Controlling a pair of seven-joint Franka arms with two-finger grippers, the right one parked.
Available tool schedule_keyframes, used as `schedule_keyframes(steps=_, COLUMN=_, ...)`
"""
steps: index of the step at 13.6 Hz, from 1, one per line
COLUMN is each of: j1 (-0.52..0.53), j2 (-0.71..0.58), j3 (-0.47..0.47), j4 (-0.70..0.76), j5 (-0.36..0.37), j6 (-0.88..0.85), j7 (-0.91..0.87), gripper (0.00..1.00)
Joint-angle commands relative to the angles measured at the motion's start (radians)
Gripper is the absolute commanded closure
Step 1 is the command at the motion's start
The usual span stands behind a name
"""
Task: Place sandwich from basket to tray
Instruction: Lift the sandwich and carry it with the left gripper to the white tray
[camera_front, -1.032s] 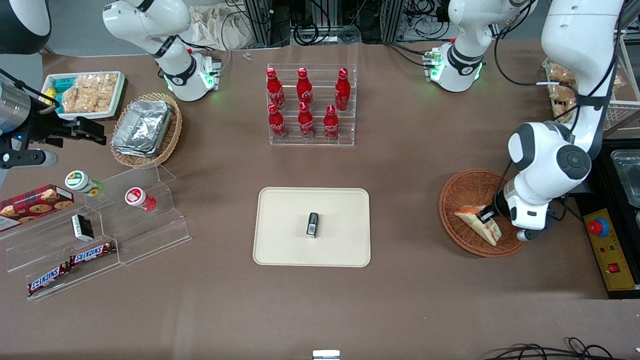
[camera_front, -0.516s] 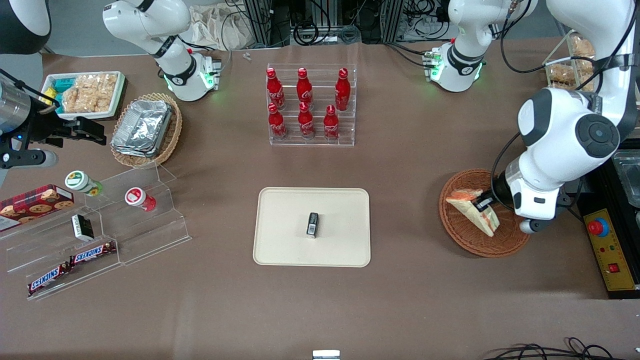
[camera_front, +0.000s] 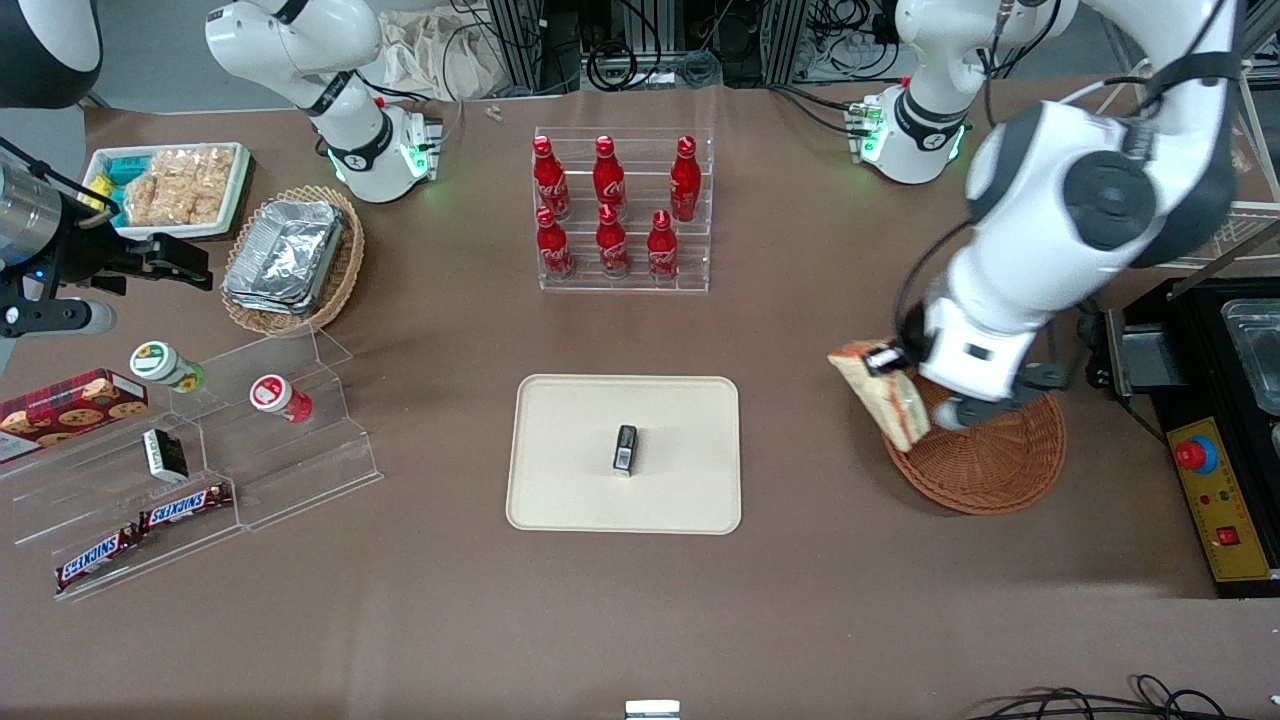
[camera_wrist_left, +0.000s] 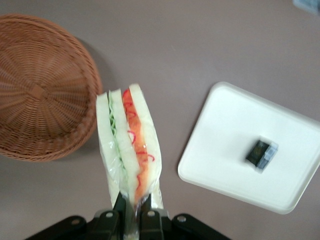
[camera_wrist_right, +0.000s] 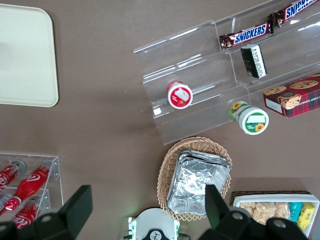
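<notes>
In the front view, the left arm's claw (camera_front: 893, 362) hangs above the brown table (camera_front: 800, 600), over the rim of the round reddish-brown woven wicker basket (camera_front: 990, 470) on its tray-facing side. Its fingers are clamped on the triangular wedge sandwich of pale bread with an orange-red filling edge (camera_front: 885, 395), which is lifted clear of the basket and hangs tilted, partly over the basket's rim and partly over bare table. The flat cream-beige rectangular tray with rounded corners (camera_front: 570, 440) lies well apart from the basket, toward the parked arm's end. On the tray's middle sits a small dark packet (camera_front: 625, 448). Farther from the camera than the tray stands a clear acrylic rack of six red cola bottles (camera_front: 620, 210).

In the left wrist view, the claw (camera_wrist_left: 132, 212) is closed narrowly on the wrapped end of the sandwich (camera_wrist_left: 129, 145), one black finger (camera_wrist_left: 119, 206) on each side of it. The sandwich's layers of white bread, green and orange-red filling face the camera. The wicker basket (camera_wrist_left: 40, 95) shows nothing inside it, and the tray (camera_wrist_left: 235, 130) with the dark packet (camera_wrist_left: 261, 154) lies apart from it, with bare table between them.

In the right wrist view, a corner of the tray (camera_wrist_right: 25, 60) shows near a clear stepped acrylic stand (camera_wrist_right: 210, 65).
</notes>
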Motion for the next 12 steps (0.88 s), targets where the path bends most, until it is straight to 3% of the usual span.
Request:
schedule_keyframes(steps=1, j1=-0.1, j2=0.098, j3=0.004, j4=0.061, j5=0.056, j6=0.015, j7=0.132, gripper=1.0)
schedule_keyframes(steps=8, j1=-0.238, j2=0.417, j3=0.004, j4=0.164, j5=0.102, j6=0.231, j7=0.189, gripper=1.0)
schedule_keyframes(steps=12, j1=-0.258, j2=0.497, j3=0.005, j4=0.164, j5=0.126, j6=0.303, j7=0.191, gripper=1.0)
